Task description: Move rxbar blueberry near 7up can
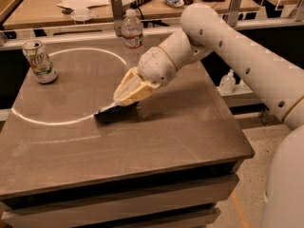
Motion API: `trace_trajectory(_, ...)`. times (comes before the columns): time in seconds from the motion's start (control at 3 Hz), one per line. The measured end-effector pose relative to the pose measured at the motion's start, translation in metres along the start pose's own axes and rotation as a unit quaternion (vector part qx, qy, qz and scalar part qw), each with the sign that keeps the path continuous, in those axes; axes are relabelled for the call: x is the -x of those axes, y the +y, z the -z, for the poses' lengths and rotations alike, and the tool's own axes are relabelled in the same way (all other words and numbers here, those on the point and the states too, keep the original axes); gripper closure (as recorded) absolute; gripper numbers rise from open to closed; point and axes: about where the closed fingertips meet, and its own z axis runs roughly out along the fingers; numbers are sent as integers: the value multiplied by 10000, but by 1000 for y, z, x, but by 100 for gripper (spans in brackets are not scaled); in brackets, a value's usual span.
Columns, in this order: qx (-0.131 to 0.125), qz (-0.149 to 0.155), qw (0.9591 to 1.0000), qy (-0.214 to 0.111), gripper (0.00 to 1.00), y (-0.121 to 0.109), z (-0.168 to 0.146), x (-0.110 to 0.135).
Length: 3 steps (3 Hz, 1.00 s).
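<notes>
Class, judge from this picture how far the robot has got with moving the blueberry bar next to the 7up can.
Done: the claw is at the blueberry bar, in the middle of the table. In hand: taking hold; a firm grip cannot be confirmed. Left: the whole carry, since the 7up can stands apart at the far left corner.

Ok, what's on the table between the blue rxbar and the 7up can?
Nothing: in the camera view only bare tabletop, marked by a white ring, runs from the rxbar blueberry, where the pincer sits, to the 7up can.
</notes>
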Motion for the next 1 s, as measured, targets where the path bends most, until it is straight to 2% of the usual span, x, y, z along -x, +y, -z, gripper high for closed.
trace_trajectory(0.33, -462, 164, 9987, -148, 100, -16, -6, 28)
trace_trajectory(0.67, -1190, 214, 9927, -8, 100, -47, -24, 46)
trace_trajectory(1.0, -1708, 91, 9851, 158, 97, -74, -28, 51)
